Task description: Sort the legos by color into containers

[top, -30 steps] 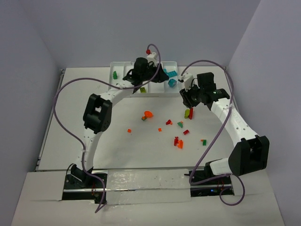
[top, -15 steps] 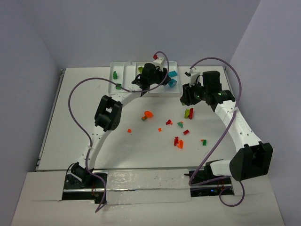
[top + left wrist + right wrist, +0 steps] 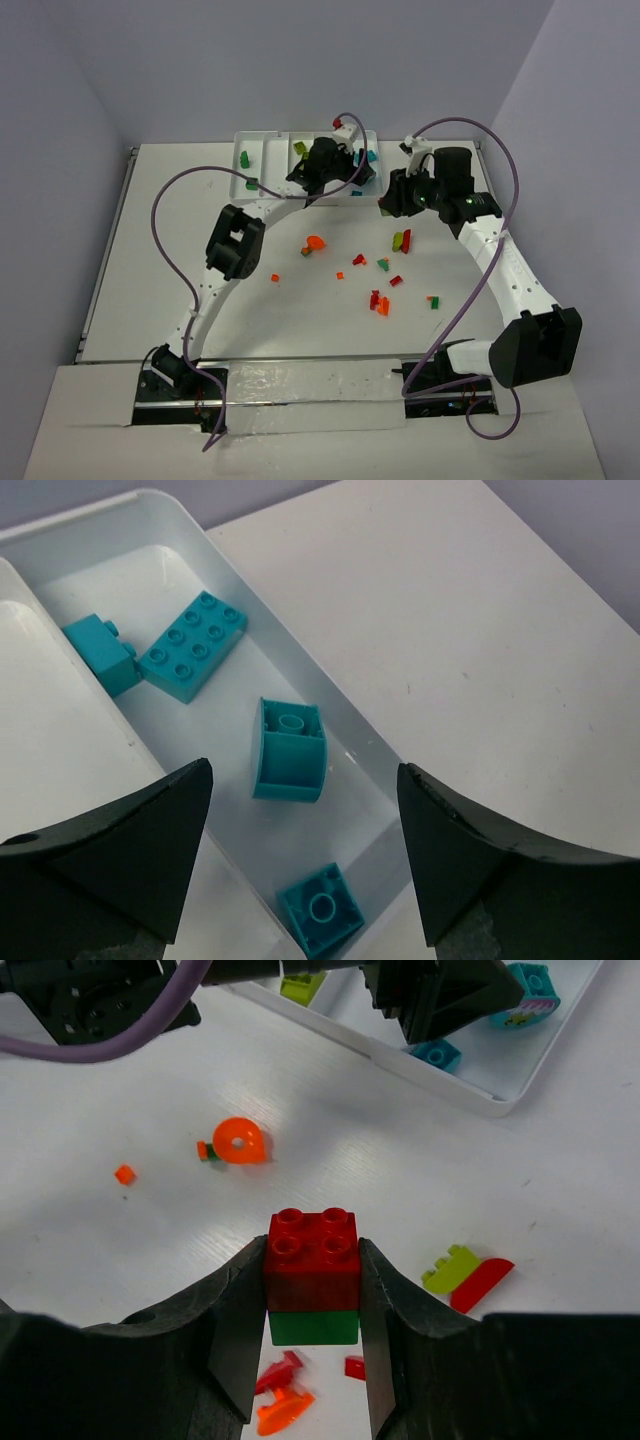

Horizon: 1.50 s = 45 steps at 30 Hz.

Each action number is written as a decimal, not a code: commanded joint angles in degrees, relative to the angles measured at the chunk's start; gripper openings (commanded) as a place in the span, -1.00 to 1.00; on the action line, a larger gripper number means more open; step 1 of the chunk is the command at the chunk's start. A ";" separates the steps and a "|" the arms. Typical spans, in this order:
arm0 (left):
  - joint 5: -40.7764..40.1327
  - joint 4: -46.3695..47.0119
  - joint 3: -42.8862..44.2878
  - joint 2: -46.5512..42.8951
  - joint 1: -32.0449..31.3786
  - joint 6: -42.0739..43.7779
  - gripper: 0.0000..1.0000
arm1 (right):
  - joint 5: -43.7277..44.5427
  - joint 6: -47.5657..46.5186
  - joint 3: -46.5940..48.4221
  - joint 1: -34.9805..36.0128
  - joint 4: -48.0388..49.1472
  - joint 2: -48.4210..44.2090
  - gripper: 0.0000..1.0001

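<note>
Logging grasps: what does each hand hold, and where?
Right hand pinches a red-on-green brick stack by its sides. Left hand holds nothing, open above teal bricks.

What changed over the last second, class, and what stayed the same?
The left gripper swung right along the tray to its teal-brick compartment and opened above it. The right gripper edged toward the tray, still clamping the red-and-green stack. The loose bricks stayed put.

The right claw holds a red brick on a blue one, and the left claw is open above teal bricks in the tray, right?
Almost. In the right wrist view the right gripper holds a red brick on a green brick, not blue. The left gripper is open above teal bricks in the tray.
</note>
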 commanded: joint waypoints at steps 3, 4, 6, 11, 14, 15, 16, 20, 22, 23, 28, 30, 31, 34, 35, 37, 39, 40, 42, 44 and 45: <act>8.61 3.98 -6.34 -15.11 4.26 -6.75 0.79 | -2.22 13.45 -0.99 -0.68 12.28 -1.74 -1.00; 12.90 6.74 -10.92 -19.19 5.71 -9.84 0.79 | -3.53 15.43 -1.39 -0.88 13.73 -1.78 -1.00; 21.69 13.12 -22.68 -27.51 8.90 -16.35 0.77 | -5.89 20.36 -1.37 -1.06 16.43 -0.68 -1.00; 29.33 11.16 -41.62 -45.80 13.39 -20.19 0.68 | -6.84 34.81 -1.50 -1.04 22.94 2.75 -1.00; 28.29 6.32 -47.94 -52.98 13.37 -17.52 0.66 | -3.31 42.59 1.37 -0.49 21.52 6.16 -1.00; 27.43 4.84 -49.81 -55.76 13.18 -16.39 0.66 | -0.62 45.06 3.18 0.19 19.77 7.63 -1.00; 27.05 3.78 -50.97 -56.88 13.12 -16.03 0.67 | 2.66 46.65 3.99 1.10 16.71 8.01 -1.00; 24.83 -0.38 -52.73 -59.91 12.33 -15.14 0.70 | 10.76 51.26 11.32 6.16 8.95 11.94 -1.00; 24.13 -2.86 -52.19 -60.68 10.95 -14.19 0.75 | 8.62 53.70 11.89 7.82 9.85 13.05 -1.00; 23.28 -3.86 -51.90 -60.91 10.28 -13.14 0.77 | 7.70 55.08 12.66 8.37 10.03 14.20 -1.00; 19.44 -7.51 -51.08 -61.51 7.94 -10.45 0.85 | 3.82 58.79 15.30 10.00 11.01 18.71 -1.00; 18.66 -7.68 -50.79 -61.39 7.91 -10.01 0.86 | 3.10 59.55 16.03 10.74 11.38 19.77 -1.00; 18.37 -7.68 -50.64 -61.25 7.90 -9.87 0.86 | 2.88 60.05 16.38 11.24 11.53 20.13 -1.00; 18.09 -7.68 -50.43 -60.82 7.69 -9.95 0.85 | 2.13 61.24 16.80 11.97 12.15 20.95 -1.00; 18.15 -8.32 -50.38 -60.68 7.53 -9.95 0.85 | 2.18 61.33 17.27 12.31 11.94 21.36 -1.00; 18.10 -9.18 -50.50 -60.37 7.12 -9.78 0.83 | 2.27 61.45 17.92 12.65 11.70 21.91 -1.00; 17.73 -9.29 -50.67 -59.99 6.71 -9.49 0.83 | 1.63 62.16 17.83 12.88 12.10 22.15 -1.00; 17.58 -9.37 -50.74 -59.86 6.57 -9.41 0.82 | 1.54 62.41 17.64 13.03 12.30 22.10 -1.00; 17.10 -9.52 -50.86 -59.37 6.46 -9.34 0.81 | 1.27 62.86 17.15 13.26 12.71 21.73 -1.00; 16.67 -9.73 -50.93 -58.90 6.41 -9.19 0.80 | 0.83 63.28 16.86 13.47 12.90 21.51 -1.00; 16.61 -9.85 -50.96 -58.53 6.38 -9.05 0.79 | 0.57 63.42 16.74 13.53 13.08 21.37 -1.00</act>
